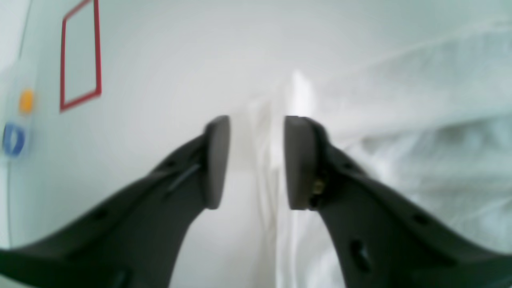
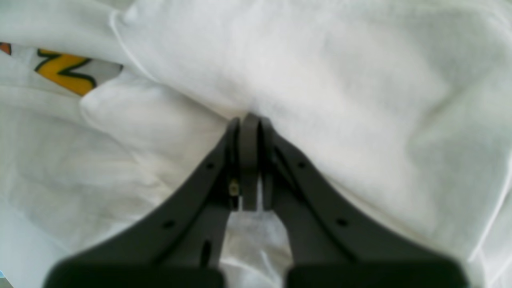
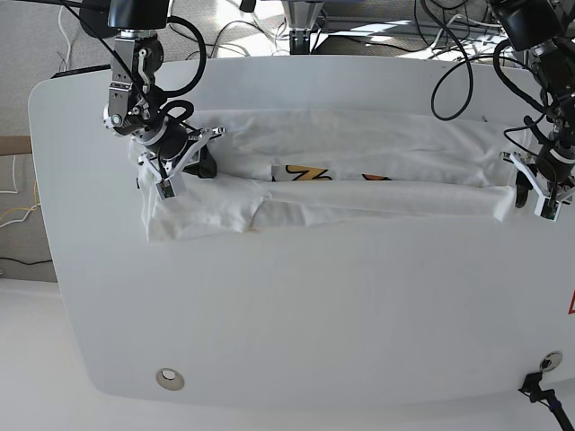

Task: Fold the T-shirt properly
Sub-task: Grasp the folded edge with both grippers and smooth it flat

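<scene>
The white T-shirt (image 3: pixel 359 202) lies across the far half of the table as a long band, its front edge folded over. A strip of its yellow and orange print (image 3: pixel 310 173) shows in the middle. My right gripper (image 3: pixel 193 160) sits at the band's left end. In the right wrist view it (image 2: pixel 249 119) is shut, with the cloth (image 2: pixel 340 80) bunched at its tips and yellow print (image 2: pixel 64 68) to the left. My left gripper (image 3: pixel 530 193) is at the band's right end. Its pads (image 1: pixel 257 120) stand apart, and the shirt's edge (image 1: pixel 420 120) shows below the empty gap.
The white table (image 3: pixel 314 314) stretches toward the camera, with a round metal hole (image 3: pixel 168 379) near its front left. A red-outlined rectangle (image 1: pixel 80 56) and orange and blue stickers (image 1: pixel 26 101) mark the surface by the left gripper. Cables (image 3: pixel 449 81) hang behind the table.
</scene>
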